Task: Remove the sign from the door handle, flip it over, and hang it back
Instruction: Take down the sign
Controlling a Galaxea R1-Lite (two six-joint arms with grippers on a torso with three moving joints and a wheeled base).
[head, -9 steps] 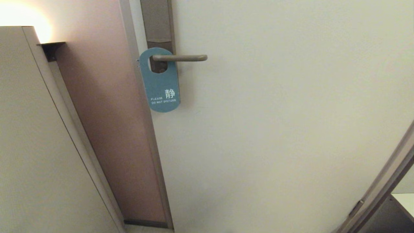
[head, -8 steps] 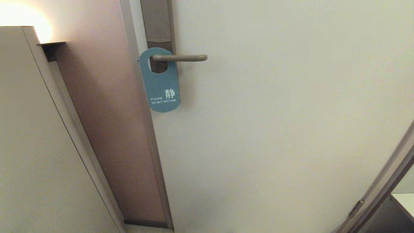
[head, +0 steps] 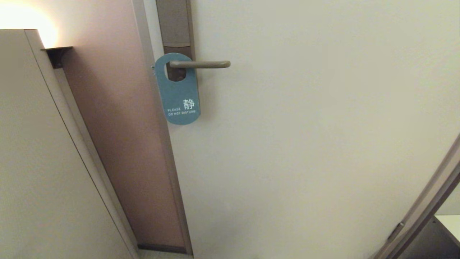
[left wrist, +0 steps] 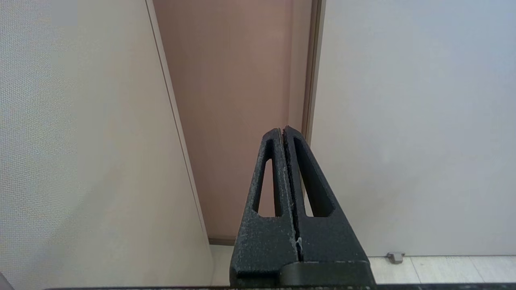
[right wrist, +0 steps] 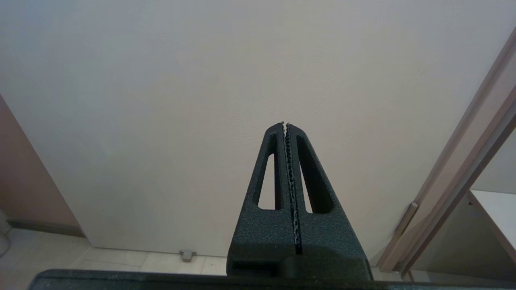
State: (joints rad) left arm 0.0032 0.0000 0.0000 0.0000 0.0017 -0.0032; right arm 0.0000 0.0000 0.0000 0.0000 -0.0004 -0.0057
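Right now my left gripper (left wrist: 283,129) has its fingers pressed together with nothing between them, pointing at the seam where the pale door (left wrist: 403,121) meets the brown panel (left wrist: 234,100), and my right gripper (right wrist: 285,124) is likewise pinched closed and empty, facing the door's plain face low down. Up at the far left of the door, well apart from both grippers, the sign (head: 178,97) hangs by its hole on the door handle (head: 201,64), teal side out with the white "PLEASE DO NOT DISTURB" showing, its body lying flat against the pale door face below the handle beside the door's left edge.
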